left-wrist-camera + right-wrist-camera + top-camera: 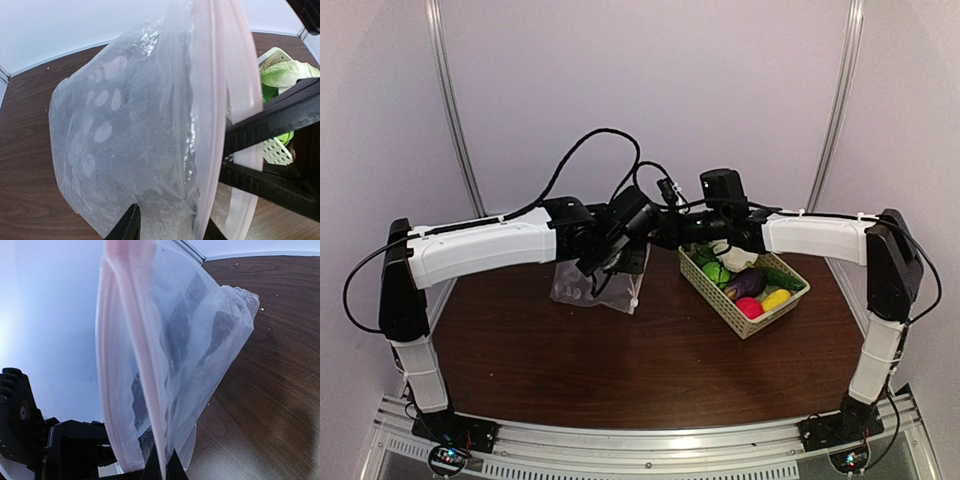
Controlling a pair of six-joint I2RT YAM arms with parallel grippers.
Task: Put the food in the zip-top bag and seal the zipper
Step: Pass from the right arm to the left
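The zip-top bag [125, 140] hangs between the two tools over the back of the dark wooden desk [620, 370], to the left of the pale green basket [720, 305]. It is a clear, crinkly pouch. Its film is creased and catches glints of light, and it is printed with pale oval spots that show best on the bulging side in the left wrist view. Along its mouth runs the zipper [217, 100], a narrow whitish strip with a faint pink tinge, standing nearly upright and curving gently down that view.

In the right wrist view the same strip drops as a thin band straight into the right tool [161, 467]. That tool's fingers are closed tight on it, and the pouch's walls spread away to the right above the brown wood. The left tool [169, 227] sits at the upper edge of the pouch, near its mouth. Its two black fingers stand apart with crumpled film lying between them, not pinched. Whether the pouch's bottom touches the desk cannot be told from the top view.

The food lies in the basket: a white cauliflower [725, 250] at the back, a green round piece [715, 272], a purple eggplant [745, 283], a green cucumber [782, 276], a yellow piece [775, 298] and a red-pink ball [750, 308] at the near corner.
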